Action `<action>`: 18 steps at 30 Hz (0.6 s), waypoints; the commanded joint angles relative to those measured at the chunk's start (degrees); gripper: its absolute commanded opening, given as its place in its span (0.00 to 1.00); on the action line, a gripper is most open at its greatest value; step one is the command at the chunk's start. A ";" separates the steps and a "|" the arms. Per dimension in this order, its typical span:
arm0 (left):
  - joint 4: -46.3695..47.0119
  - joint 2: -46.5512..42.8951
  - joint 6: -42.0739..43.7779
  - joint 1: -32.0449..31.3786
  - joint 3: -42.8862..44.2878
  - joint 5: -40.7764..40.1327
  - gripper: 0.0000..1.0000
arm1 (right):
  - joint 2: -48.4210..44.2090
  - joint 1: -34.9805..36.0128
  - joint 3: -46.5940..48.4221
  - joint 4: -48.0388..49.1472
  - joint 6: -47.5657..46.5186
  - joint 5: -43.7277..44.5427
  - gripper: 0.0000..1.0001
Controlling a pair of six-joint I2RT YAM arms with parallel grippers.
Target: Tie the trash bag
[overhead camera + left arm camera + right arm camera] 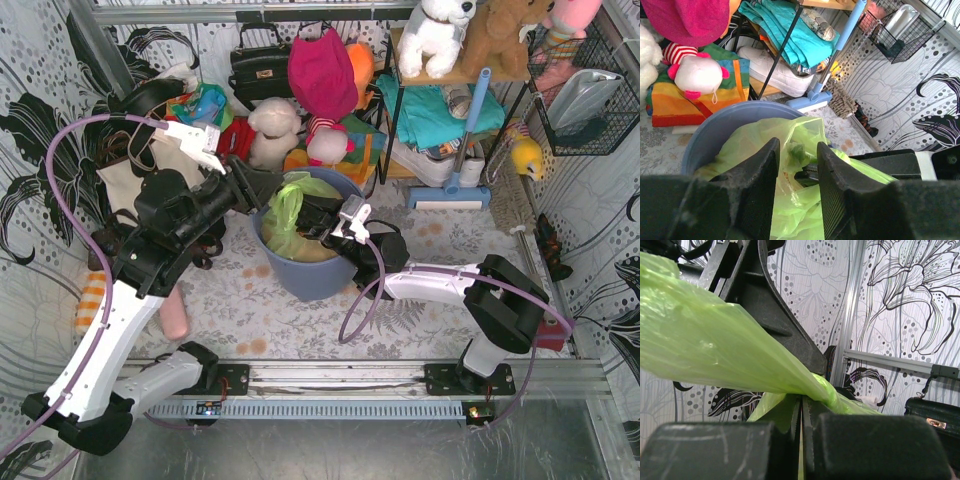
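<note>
Two-handed, addressed the bag (288, 212) from both sides. At left, set the left gripper (796, 172) at the rim of the bin (715, 132), jaws part-way apart, with a twisted strip of green film in the gap. Could not confirm contact with that strip; judged it not yet gripped. Judged the moderate gap suited to closing on a thin tail rather than on the bag's body. At centre, found the bag seated in the bin, top gathered upward, brown paper visible through the film; judged the bin useful as a support, leaving only the loose top to handle. At right, found the right gripper (801, 416) clamped fully on a gathered tail, film pinched between the pads (785, 440) and drawn taut away from the jaws. Judged this hold an anchor, with tension applied to straighten the tail for crossing or wrapping. Saw no finished knot.
</note>
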 commanded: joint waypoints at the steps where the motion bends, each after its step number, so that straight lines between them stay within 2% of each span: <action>1: 1.02 -0.55 0.47 -0.17 -0.48 -0.07 0.42 | -2.00 0.38 0.19 6.49 0.41 -0.50 0.00; 4: 0.78 -0.62 0.79 -0.15 -0.31 -0.86 0.36 | -1.92 0.37 0.27 6.51 0.59 -0.50 0.00; 8: 0.29 -0.56 1.02 -0.17 0.12 -1.18 0.34 | -1.74 0.41 0.43 6.47 0.78 -0.52 0.00; 13: 0.22 -0.64 1.06 -0.10 0.22 -0.92 0.28 | -1.73 0.37 0.54 6.49 0.84 -0.53 0.00; 18: 1.39 -0.58 1.11 -0.17 0.63 -0.09 0.01 | -2.03 0.39 0.17 6.40 1.25 -0.61 0.00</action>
